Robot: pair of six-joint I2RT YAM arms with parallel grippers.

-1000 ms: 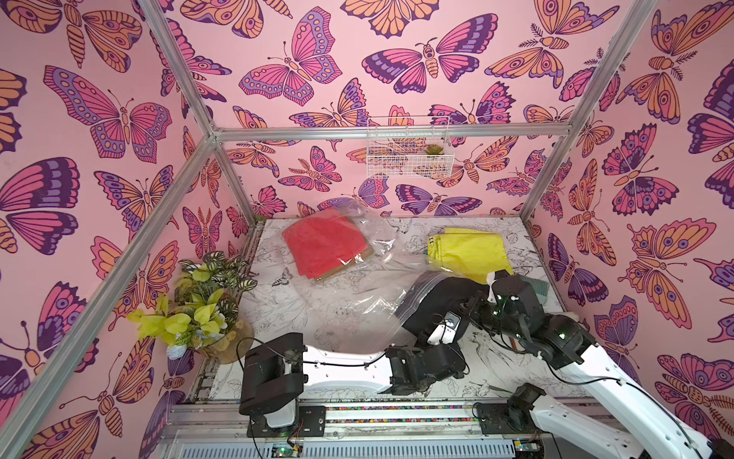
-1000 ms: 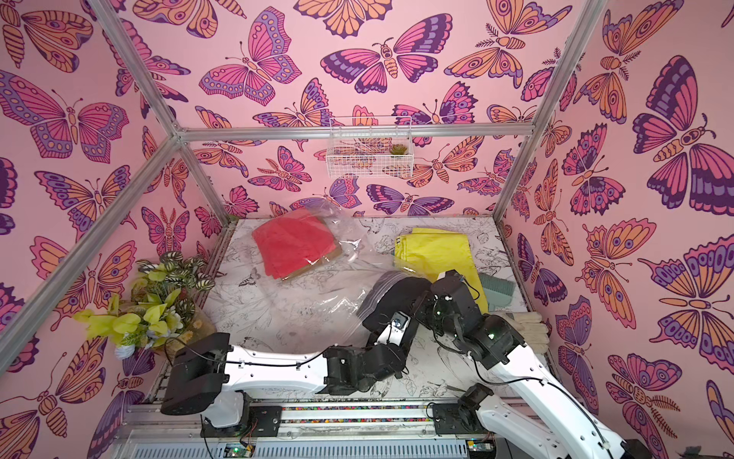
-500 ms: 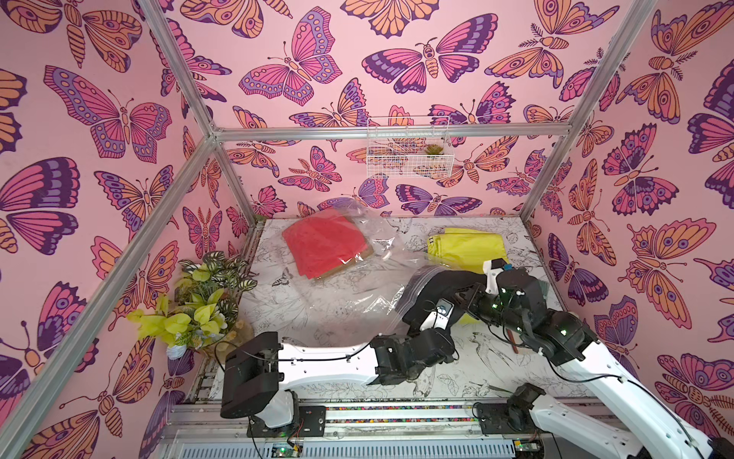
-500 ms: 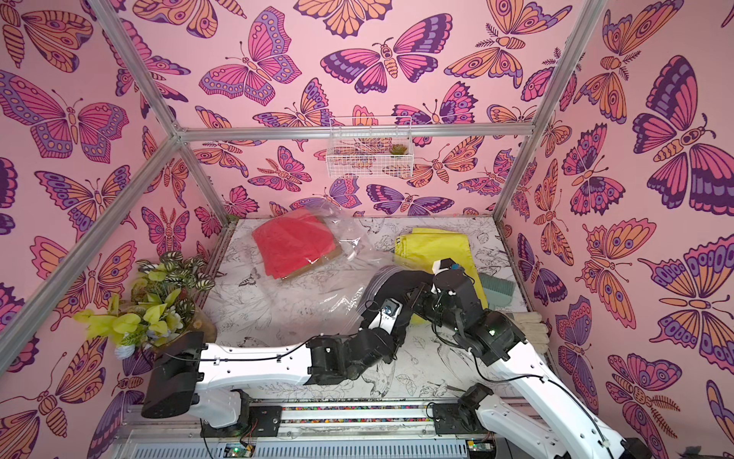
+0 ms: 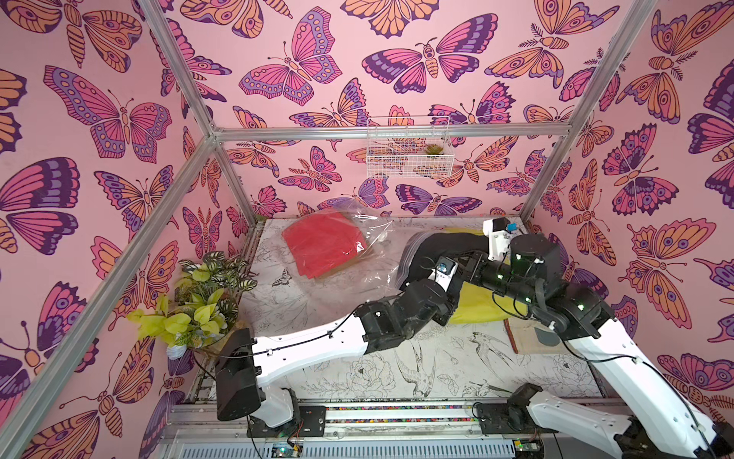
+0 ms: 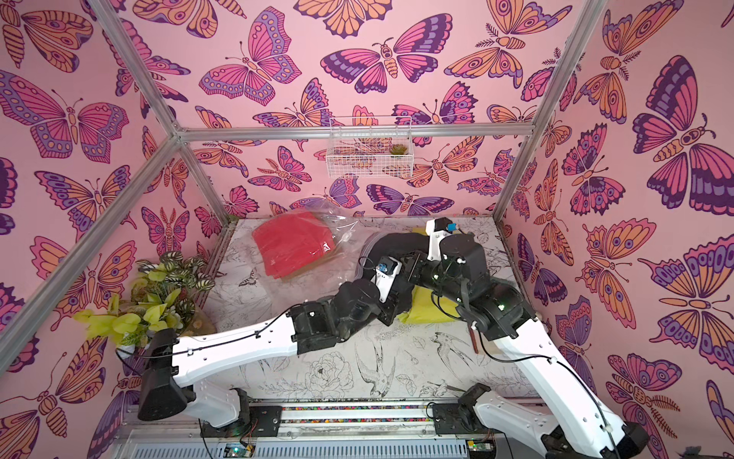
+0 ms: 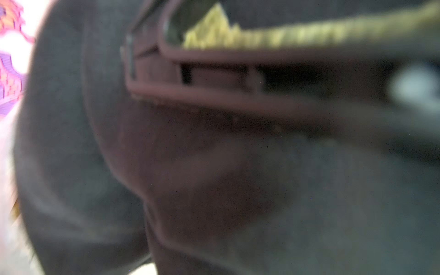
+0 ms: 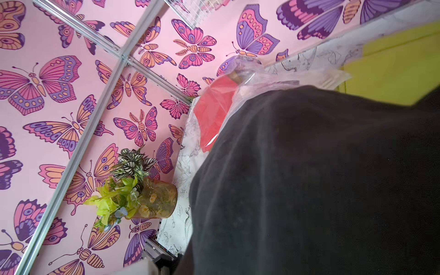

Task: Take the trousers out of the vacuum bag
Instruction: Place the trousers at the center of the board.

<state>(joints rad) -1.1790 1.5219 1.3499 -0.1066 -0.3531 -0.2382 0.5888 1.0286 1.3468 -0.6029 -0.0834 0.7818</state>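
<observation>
The vacuum bag [image 5: 369, 274] [image 6: 341, 234] lies crinkled at the back of the table. Red trousers [image 5: 321, 246] [image 6: 294, 242] [image 8: 214, 114] are still inside it. Black trousers [image 5: 445, 240] [image 6: 401, 240] hang in an arch above the bag's mouth, held up by my right gripper [image 5: 470, 260], which is shut on them. The cloth fills the lower right of the right wrist view [image 8: 309, 178]. My left gripper [image 5: 451, 278] is pushed into the same black trousers [image 7: 238, 190], and its jaws are buried in cloth. Yellow trousers [image 5: 480, 306] [image 8: 392, 71] lie flat beneath both arms.
A potted plant [image 5: 198, 302] stands at the left edge of the table. A white wire basket [image 5: 409, 153] hangs on the back wall. A flat tan and grey-green pile [image 5: 532, 337] lies under the right arm. Metal frame posts mark the corners.
The right gripper has carried the black trousers up and towards the back. The left arm has reached forward from the table's front into the black cloth.
</observation>
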